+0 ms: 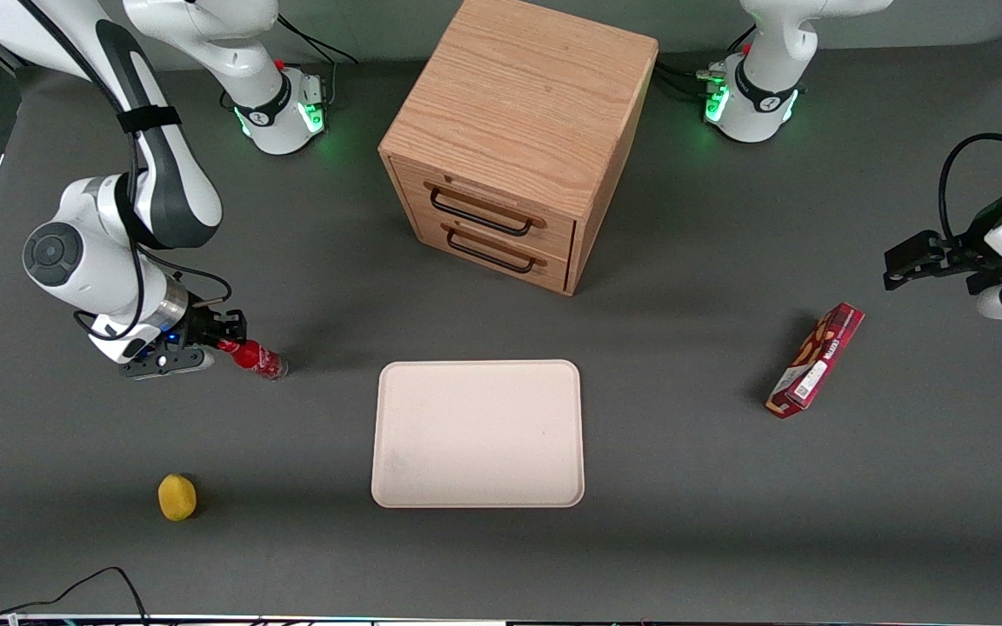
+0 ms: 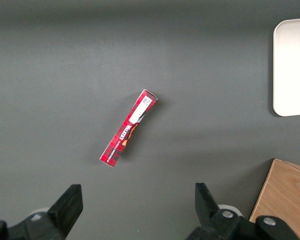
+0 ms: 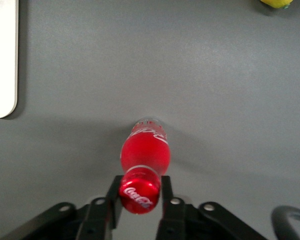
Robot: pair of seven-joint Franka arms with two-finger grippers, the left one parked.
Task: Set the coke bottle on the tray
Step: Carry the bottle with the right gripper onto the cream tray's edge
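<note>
Where the working arm reaches low at the left middle of the front view, one coke bottle (image 1: 255, 357) sits on the desk (image 1: 692, 487), leaning away from the arm, its red cap pinched in the claw (image 1: 224, 340). The wrist view shows the same grip closely: the two fingers (image 3: 114, 196) press against either side of the cap, with the bottle (image 3: 144, 155) reaching down from them to its clear base on the grey surface.

One tray (image 1: 478, 433), cream-white with rounded corners, lies flat in the lower centre of the front view, near the bottle but apart from it, toward the parked arm's end. Nothing rests in it.

One wooden cabinet (image 1: 518, 130) stands at the upper centre, farther from the front camera than the tray, with two drawers, both closed, each with a dark handle.

One yellow, lemon-like fruit (image 1: 177, 496) lies at the lower left, nearer the camera than the bottle. One flat red snack box (image 1: 815, 360) lies at the right, toward the parked arm's end.
</note>
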